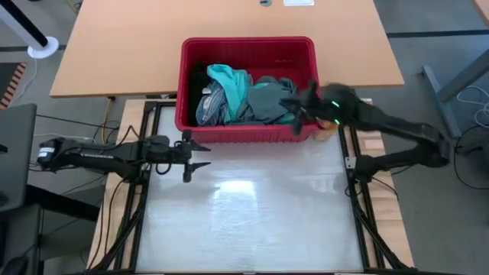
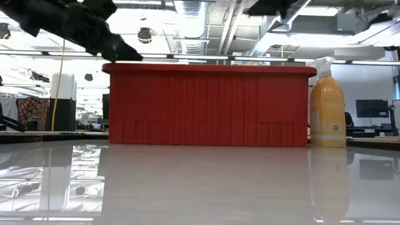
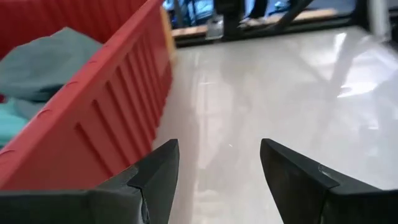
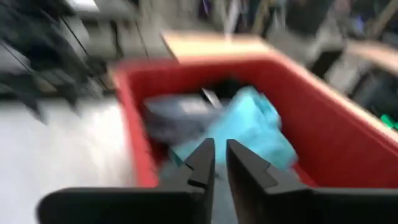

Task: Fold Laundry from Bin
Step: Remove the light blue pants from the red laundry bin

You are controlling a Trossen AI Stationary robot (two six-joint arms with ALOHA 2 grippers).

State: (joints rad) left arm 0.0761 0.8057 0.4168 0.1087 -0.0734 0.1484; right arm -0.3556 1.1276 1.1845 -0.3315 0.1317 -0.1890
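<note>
On the left of the white table (image 1: 252,229), the left gripper (image 1: 197,155) is hovering just off the near left corner of the bin (image 1: 246,134), its fingers (image 3: 155,180) standing spread apart with nothing between them, and its wrist view is looking along the bin's red slotted wall to a teal cloth inside. The bin is sitting at the far edge of the white table, against the wooden desk (image 1: 137,38) behind it. Inside it the laundry (image 1: 241,95) is lying in a heap: a black piece (image 1: 199,76) against the left wall, a blue-grey striped cloth (image 1: 210,107) beside it, a bright teal garment (image 1: 231,80) draped over the middle, and a dull grey-green garment (image 1: 267,99) filling the right half. Over the bin's right end, the right gripper (image 1: 294,111) is hanging above the grey-green garment; its wrist view is showing the fingers (image 4: 202,162) nearly together with only a narrow gap and no cloth visibly pinched between them, though that view is blurred. An orange spray bottle (image 2: 328,112) is standing just outside the bin's right end.
</note>
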